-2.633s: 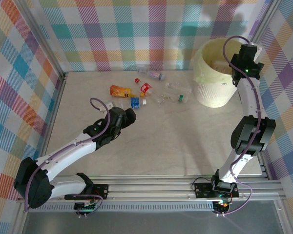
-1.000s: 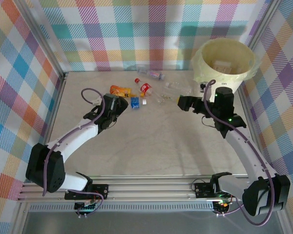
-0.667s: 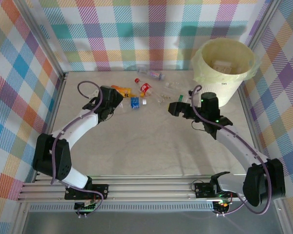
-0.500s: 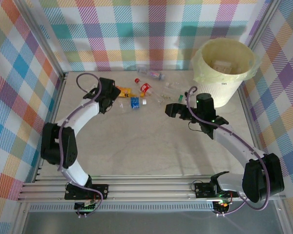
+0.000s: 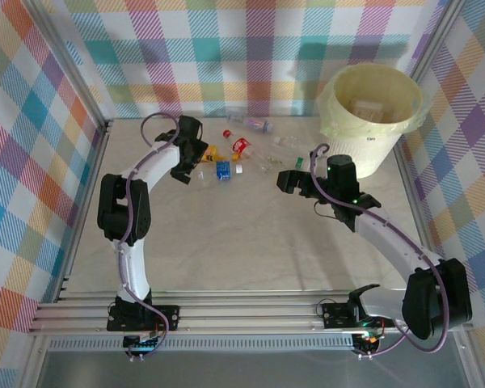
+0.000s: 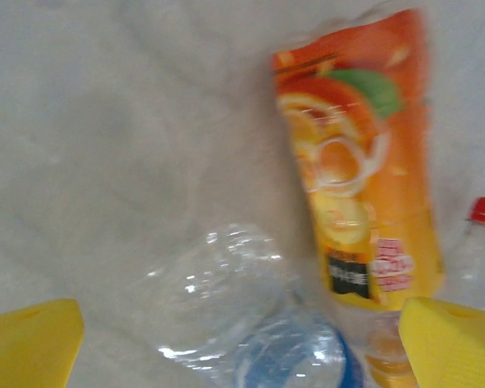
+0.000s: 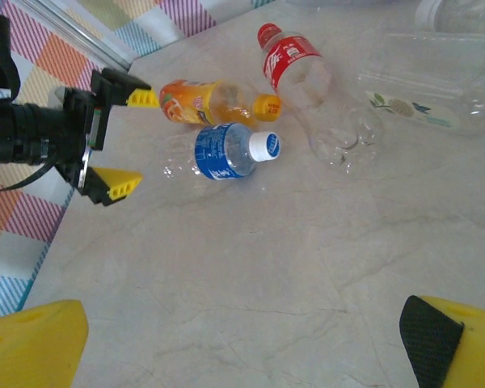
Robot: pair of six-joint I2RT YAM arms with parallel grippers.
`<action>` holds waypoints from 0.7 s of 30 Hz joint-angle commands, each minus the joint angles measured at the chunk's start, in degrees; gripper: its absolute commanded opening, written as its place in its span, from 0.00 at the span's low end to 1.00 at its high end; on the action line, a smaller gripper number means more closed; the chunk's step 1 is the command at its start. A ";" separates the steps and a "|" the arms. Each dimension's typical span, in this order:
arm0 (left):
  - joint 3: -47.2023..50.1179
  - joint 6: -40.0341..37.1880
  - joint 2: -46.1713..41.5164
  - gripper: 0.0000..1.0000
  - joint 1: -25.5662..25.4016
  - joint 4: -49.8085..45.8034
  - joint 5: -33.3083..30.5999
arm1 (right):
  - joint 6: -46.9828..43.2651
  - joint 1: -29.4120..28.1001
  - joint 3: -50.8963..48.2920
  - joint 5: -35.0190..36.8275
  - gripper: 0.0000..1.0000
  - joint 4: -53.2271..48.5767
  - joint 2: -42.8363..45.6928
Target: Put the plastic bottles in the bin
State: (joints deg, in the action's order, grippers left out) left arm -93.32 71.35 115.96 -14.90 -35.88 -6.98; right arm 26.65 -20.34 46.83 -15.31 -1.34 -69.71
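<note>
Left pincer [image 7: 123, 142] lowered, spread, empty, at orange-labelled juice bottle [image 6: 357, 186] and blue-labelled clear bottle [image 7: 225, 151]; right pincer [image 5: 286, 179] back from cream round lined bin [image 5: 333, 113], spread, empty; bottles on far bench [image 5: 250, 242], left of bin; two pickups look next

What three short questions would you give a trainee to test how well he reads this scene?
1. True or false: the left gripper and the right gripper both stand open, holding nothing.
2. Choose one: which colour is the cap of the blue-labelled bottle? A red; B white; C green.
3. Fill in the word: the bin stands at the far ____ corner of the table.

Key: 1 true; 2 B; 3 right.
</note>
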 commanded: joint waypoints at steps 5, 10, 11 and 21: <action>7.78 10.18 -4.87 1.00 -1.43 0.02 3.80 | -2.85 -0.12 1.85 1.34 1.00 -1.39 1.11; 4.79 13.26 -0.93 1.00 -1.84 2.21 6.91 | -2.83 -0.14 2.14 0.98 1.00 -1.72 1.22; 3.97 13.58 -0.30 1.00 -2.21 2.12 6.62 | -2.89 -0.14 2.00 1.00 1.00 -1.86 1.33; 1.68 19.08 4.77 0.96 -4.75 4.07 7.69 | -3.10 -0.11 0.50 1.60 1.00 -2.88 3.04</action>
State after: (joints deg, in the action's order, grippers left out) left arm -90.72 87.74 119.33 -19.11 -32.27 -0.19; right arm 24.62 -20.34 47.03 -14.06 -3.31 -68.31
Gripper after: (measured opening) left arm 0.964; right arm 0.996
